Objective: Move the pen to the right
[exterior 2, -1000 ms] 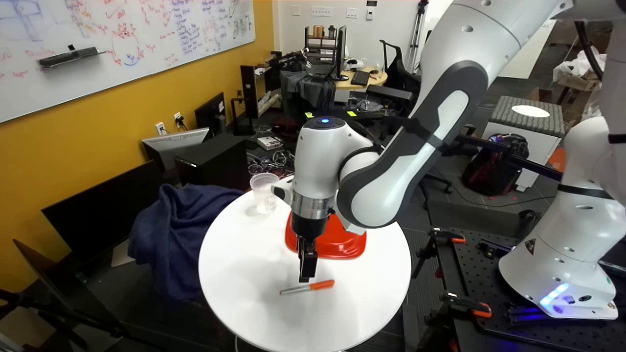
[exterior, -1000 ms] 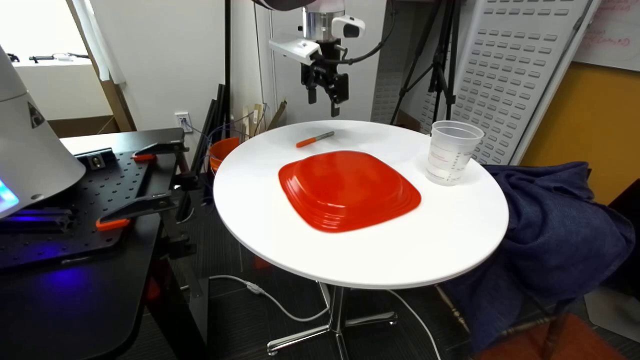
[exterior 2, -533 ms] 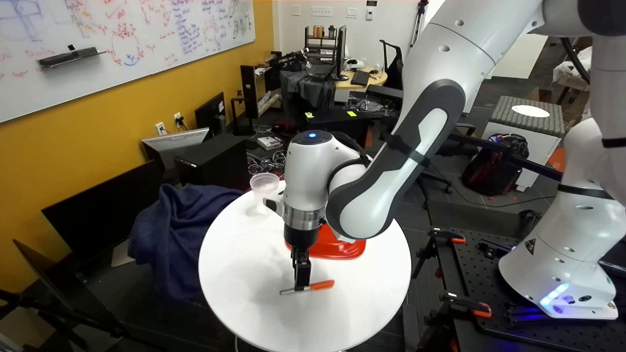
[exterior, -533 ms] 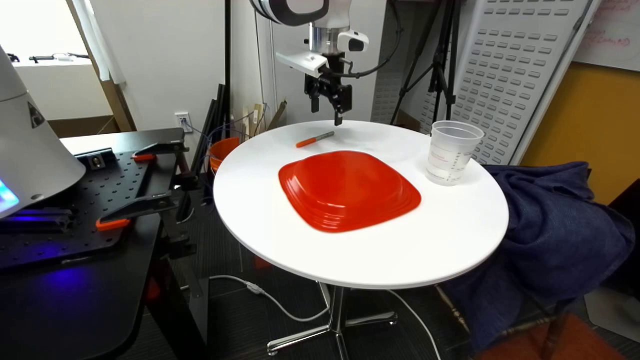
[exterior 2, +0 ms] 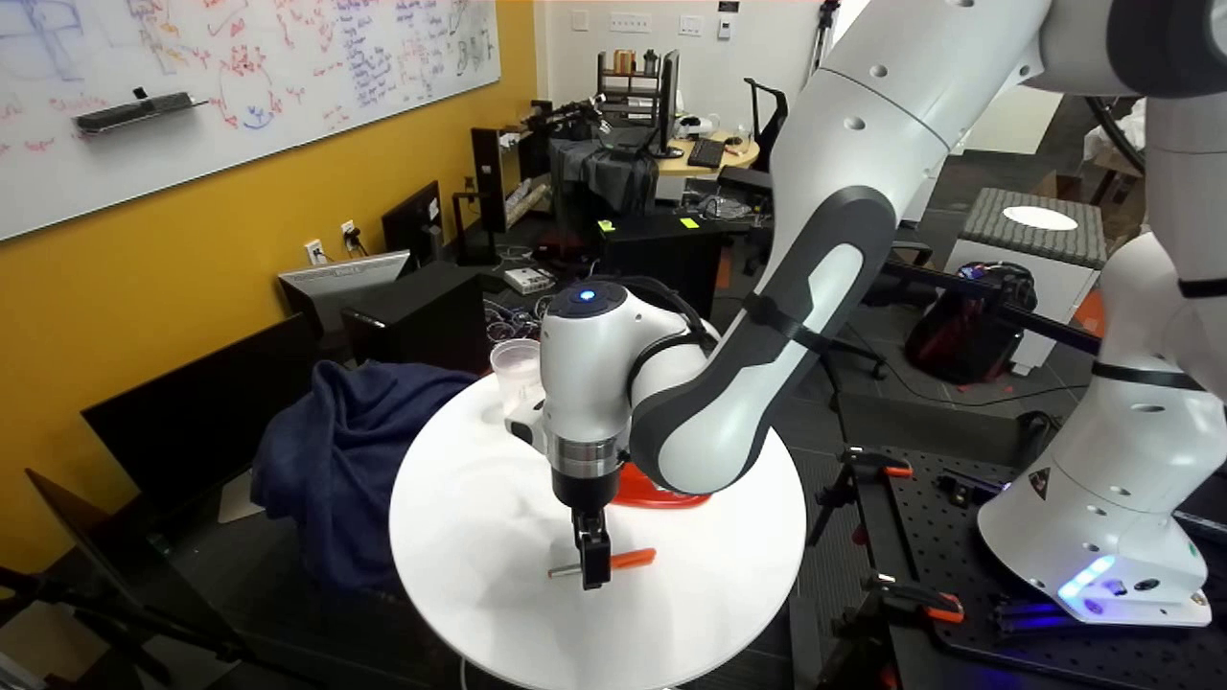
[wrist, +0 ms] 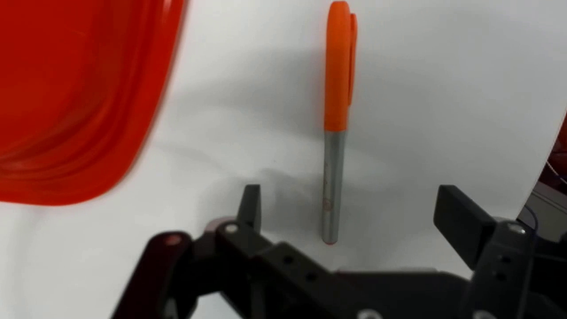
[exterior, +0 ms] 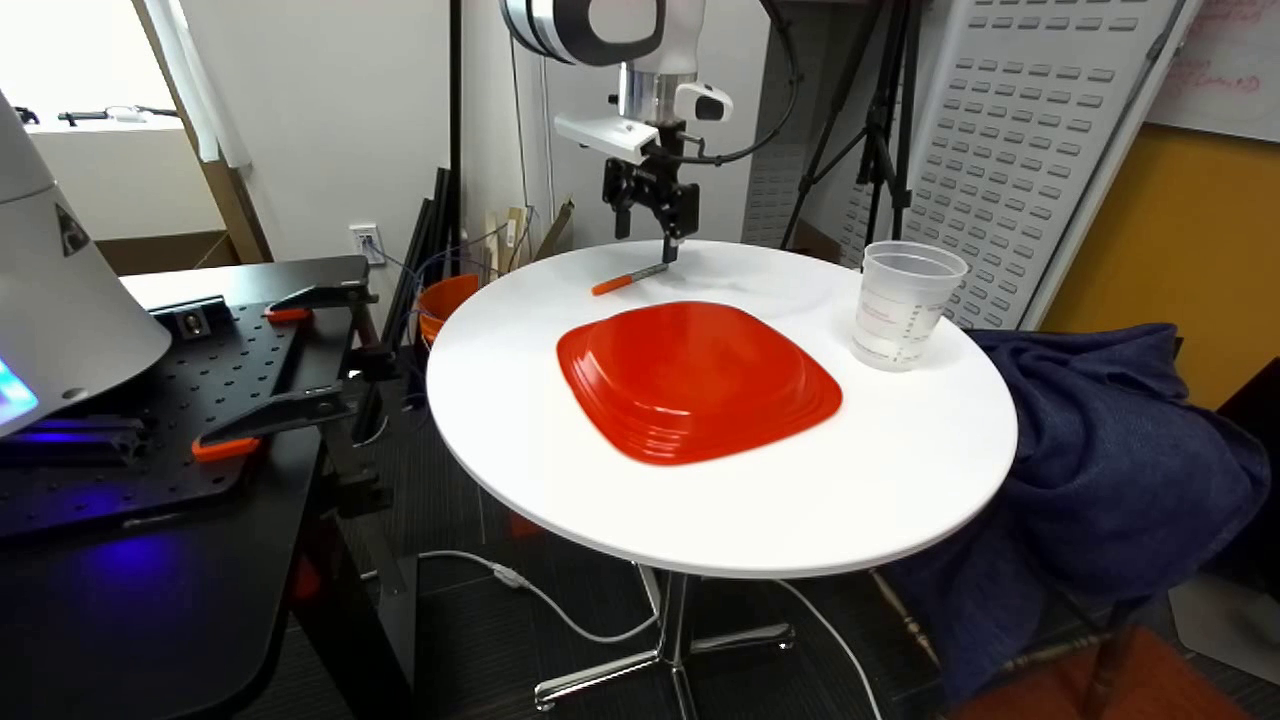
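The pen, with an orange cap and a grey barrel, lies flat on the white round table; it shows in both exterior views and in the wrist view. My gripper is open and empty, low over the barrel end of the pen; it also shows in an exterior view, where its finger hides part of the barrel. In the wrist view the two fingers stand wide apart on either side of the grey barrel, with a gap to it on both sides.
A red squarish plate lies beside the pen; it also shows in the wrist view. A clear plastic cup stands near the edge of the white table. A dark blue cloth hangs over a chair beside the table.
My gripper has come down from above the table to close over the pen's barrel end, its fingers still apart. The pen, plate and cup have not moved.
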`<state>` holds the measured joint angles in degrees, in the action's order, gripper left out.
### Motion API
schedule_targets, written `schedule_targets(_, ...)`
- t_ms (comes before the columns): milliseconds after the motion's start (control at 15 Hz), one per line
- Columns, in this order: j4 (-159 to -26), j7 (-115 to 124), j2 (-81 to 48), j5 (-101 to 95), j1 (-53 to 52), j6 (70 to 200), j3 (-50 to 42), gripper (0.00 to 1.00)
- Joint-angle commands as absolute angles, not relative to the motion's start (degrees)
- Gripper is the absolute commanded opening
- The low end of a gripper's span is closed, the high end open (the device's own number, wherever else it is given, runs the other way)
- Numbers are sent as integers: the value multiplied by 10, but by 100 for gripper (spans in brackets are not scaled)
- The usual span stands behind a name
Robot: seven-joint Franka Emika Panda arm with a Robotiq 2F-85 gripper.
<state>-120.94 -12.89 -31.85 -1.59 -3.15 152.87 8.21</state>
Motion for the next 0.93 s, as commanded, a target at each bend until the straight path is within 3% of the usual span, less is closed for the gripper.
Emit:
schedule_targets(0,-1195,-110,-322,-25,-44,1493,73,100)
schedule_targets(867,-1167,-120,-351,-22,-37,1462,74,100)
